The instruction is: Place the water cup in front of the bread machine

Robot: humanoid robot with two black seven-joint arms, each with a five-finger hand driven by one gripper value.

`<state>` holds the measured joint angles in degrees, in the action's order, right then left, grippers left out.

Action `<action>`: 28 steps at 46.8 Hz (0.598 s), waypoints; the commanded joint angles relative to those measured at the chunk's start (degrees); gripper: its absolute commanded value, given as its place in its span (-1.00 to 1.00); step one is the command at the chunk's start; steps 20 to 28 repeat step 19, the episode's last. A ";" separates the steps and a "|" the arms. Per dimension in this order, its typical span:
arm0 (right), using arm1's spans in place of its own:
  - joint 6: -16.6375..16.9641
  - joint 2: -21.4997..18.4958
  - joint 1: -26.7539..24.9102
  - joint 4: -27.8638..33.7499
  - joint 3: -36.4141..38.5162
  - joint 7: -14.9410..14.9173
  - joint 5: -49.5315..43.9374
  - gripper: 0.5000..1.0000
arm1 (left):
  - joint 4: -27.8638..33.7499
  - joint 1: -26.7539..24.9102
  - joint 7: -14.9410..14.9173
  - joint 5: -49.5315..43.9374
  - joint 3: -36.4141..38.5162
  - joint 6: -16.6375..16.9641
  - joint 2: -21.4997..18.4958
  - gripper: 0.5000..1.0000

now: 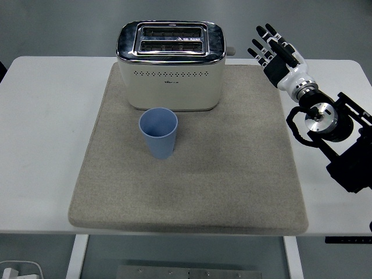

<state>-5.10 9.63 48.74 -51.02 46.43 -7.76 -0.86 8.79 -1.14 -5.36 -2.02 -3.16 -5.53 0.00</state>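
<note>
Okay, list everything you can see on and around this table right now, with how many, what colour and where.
Toaster: one, cream body with chrome top, two empty slots, at the far end of the mat.
Cup: one, light blue, upright and empty, on the mat just in front of the toaster, apart from it.
Mat: one, beige-grey, covering the middle of the table.
Table: one, white, under everything.
White object: one, partly visible on the floor at bottom left; cannot tell what it is.
Right hand: one, black and white, fingers spread, holding nothing, raised over the mat's far right corner, right of the toaster.
Left hand: not in view.
</note>
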 commanded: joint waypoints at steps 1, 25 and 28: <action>0.62 -0.13 0.12 1.01 0.06 -0.06 -0.02 0.69 | 0.00 0.00 0.00 0.00 0.00 0.00 0.00 1.00; 0.88 -0.75 0.56 4.61 0.06 -0.23 -0.02 0.69 | 0.00 0.00 0.00 0.00 0.00 0.00 0.00 1.00; 0.88 -0.75 0.56 4.61 0.06 -0.23 -0.02 0.69 | 0.00 0.00 0.00 0.00 0.00 0.00 0.00 1.00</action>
